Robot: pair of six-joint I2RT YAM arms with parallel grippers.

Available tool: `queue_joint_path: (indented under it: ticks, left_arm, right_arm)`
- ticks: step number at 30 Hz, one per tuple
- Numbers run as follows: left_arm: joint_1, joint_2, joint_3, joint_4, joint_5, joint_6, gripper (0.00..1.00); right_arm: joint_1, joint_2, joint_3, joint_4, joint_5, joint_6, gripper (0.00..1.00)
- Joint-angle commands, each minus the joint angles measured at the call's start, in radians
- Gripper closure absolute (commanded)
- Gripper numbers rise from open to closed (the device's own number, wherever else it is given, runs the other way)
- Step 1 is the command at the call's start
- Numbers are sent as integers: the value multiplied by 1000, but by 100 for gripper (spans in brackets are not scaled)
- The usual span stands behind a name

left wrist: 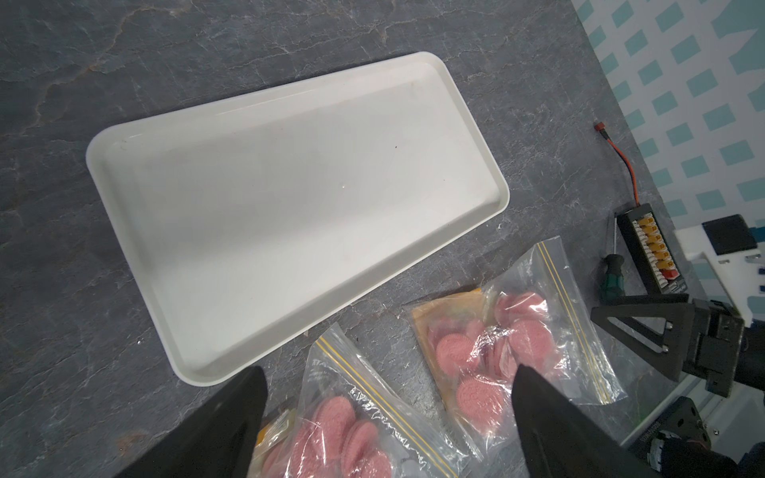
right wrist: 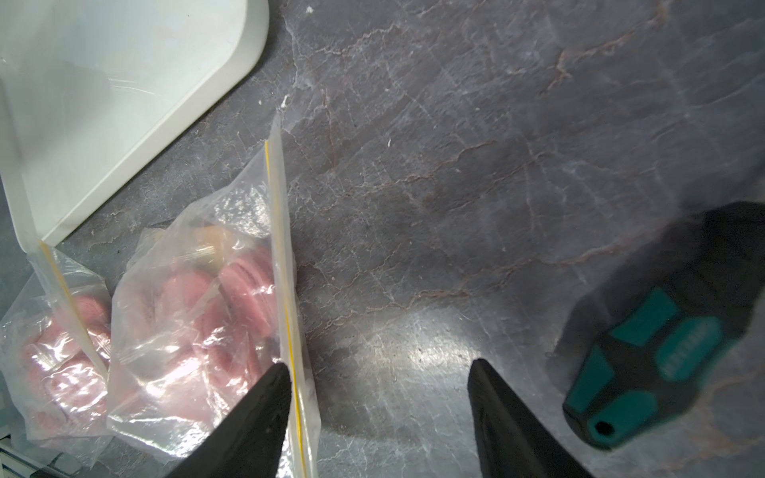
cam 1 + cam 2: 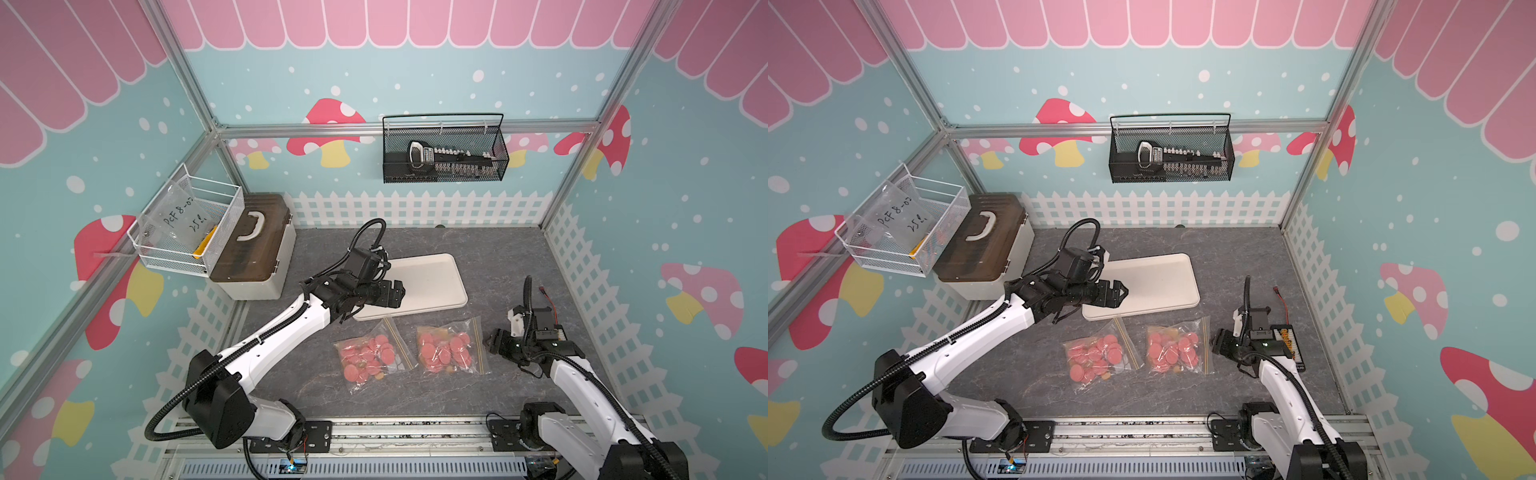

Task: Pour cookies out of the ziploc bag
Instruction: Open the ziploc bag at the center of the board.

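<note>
A: Where are the small round pink cookies (image 3: 1077,374)?

B: With a few tan ones, inside two clear plastic zip bags, the left bag (image 3: 1100,361) and the right bag (image 3: 1177,349). Both lie flat on the grey stone-patterned tabletop (image 3: 1225,257), just in front of the white rectangular tray (image 3: 1158,278).

A: And the arms?

B: The left gripper (image 3: 1121,294) hangs over the tray's near-left corner. The right gripper (image 3: 1217,345) sits low, right beside the right bag's yellow-striped zip edge.

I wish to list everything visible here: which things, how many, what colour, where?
tray: one, white, table middle
ziploc bags: two, clear, near the tray
cookies: many, pink-red, inside both bags
toolbox: one, brown lid, left back corner
wire basket: one, white, left wall
mesh basket: one, black, back wall
screwdriver: one, green-black, table's right side
connector board: one, black, right table edge
left end effector: one, black, over tray's corner
right end effector: one, black, beside a bag
</note>
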Motion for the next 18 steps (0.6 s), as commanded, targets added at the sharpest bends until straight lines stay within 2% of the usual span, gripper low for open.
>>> queue_joint_path:
  ticks: [1,12,18]
  left_arm:
    - [-8,1,17,3,9,-16,4]
    - [-9,-3,1,5,10,-19,4]
    - [-10,-5,-7,4,9,-21,4]
  right_arm:
    - [3,3,-11,2,1,-4,33]
    - [23,39,-12,28,-21,-19,36]
    - [43,79,-7,50,-34,-30,45]
